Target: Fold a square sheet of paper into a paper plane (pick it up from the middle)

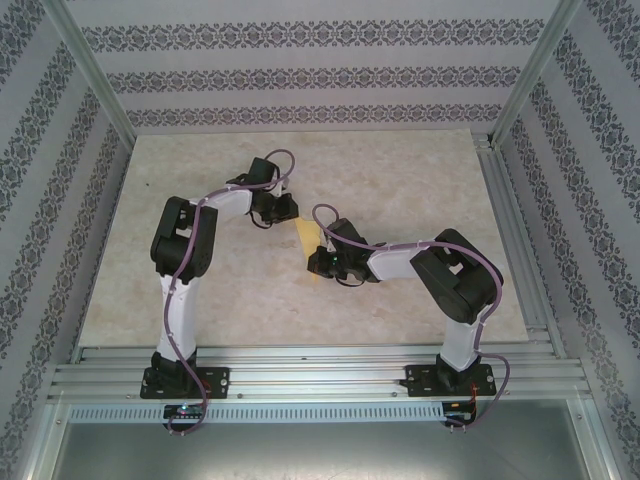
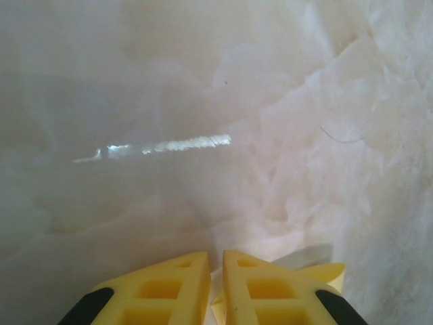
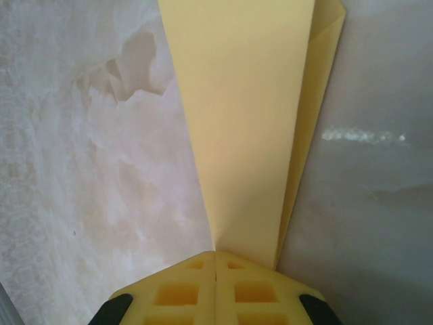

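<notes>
The square sheet of paper (image 1: 306, 238) is folded into a narrow yellow wedge and lies between my two grippers near the middle of the table. My left gripper (image 1: 283, 213) is at its far end. In the left wrist view this gripper (image 2: 216, 256) has its jaws slightly open above the paper, and a corner of the sheet (image 2: 325, 272) sticks out to the right. My right gripper (image 1: 322, 262) is at the near end. In the right wrist view it (image 3: 215, 253) is shut where the paper (image 3: 243, 122) narrows, and a second layer shows along the paper's right edge.
The pale marbled tabletop (image 1: 400, 170) surrounds the paper. Aluminium rails (image 1: 300, 365) run along the near edge and the right side (image 1: 515, 230). Patterned walls enclose the table on three sides.
</notes>
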Motion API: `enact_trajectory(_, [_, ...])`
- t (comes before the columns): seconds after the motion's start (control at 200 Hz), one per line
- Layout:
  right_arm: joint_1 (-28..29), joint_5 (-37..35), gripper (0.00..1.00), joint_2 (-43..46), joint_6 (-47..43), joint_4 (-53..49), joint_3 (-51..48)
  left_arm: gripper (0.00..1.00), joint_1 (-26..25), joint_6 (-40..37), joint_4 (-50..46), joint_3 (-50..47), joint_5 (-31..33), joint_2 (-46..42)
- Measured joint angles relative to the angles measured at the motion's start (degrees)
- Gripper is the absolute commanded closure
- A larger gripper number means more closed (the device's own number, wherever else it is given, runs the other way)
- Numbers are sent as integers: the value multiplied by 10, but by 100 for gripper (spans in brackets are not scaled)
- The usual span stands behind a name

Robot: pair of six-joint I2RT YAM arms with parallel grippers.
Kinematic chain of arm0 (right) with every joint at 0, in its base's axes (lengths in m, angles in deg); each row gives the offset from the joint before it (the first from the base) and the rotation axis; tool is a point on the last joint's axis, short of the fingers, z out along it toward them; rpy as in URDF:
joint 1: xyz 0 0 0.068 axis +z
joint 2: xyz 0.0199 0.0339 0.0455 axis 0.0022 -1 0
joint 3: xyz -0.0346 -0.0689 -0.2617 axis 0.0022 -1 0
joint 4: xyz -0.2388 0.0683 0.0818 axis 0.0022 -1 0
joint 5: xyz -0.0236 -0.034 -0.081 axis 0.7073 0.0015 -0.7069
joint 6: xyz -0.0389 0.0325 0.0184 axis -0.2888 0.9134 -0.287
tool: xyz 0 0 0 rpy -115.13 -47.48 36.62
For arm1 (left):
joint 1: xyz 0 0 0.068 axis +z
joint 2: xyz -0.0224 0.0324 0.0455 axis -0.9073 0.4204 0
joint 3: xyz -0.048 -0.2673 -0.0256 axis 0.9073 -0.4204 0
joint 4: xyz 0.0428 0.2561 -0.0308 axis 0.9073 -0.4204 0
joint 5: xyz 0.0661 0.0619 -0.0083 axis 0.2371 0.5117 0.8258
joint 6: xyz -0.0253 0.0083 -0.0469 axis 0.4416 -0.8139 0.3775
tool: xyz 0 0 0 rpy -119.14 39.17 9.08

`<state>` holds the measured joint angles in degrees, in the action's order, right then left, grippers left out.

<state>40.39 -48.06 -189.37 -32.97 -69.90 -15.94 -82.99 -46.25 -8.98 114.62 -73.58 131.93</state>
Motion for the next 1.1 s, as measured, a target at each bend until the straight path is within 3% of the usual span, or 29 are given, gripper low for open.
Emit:
enact_trajectory(0.205, [0,0,95,1,0,0,1,82,3,-9,-21,27,13,9])
enact_trajectory(0.405, [0,-2,80,14,-4,-21,8,76,26,-17,-21,26,75,-10])
enact_trajectory(0.719, [-37,-23,53,123,-9,-33,18,45,23,-18,-25,-37,153,-173])
enact_trajectory(0.899, [-70,-70,35,169,-14,-37,13,33,-13,-17,-35,-65,198,-201])
enact_trajectory(1.099, [-98,-156,23,239,-23,-64,-52,21,-95,-17,-73,-98,273,-212])
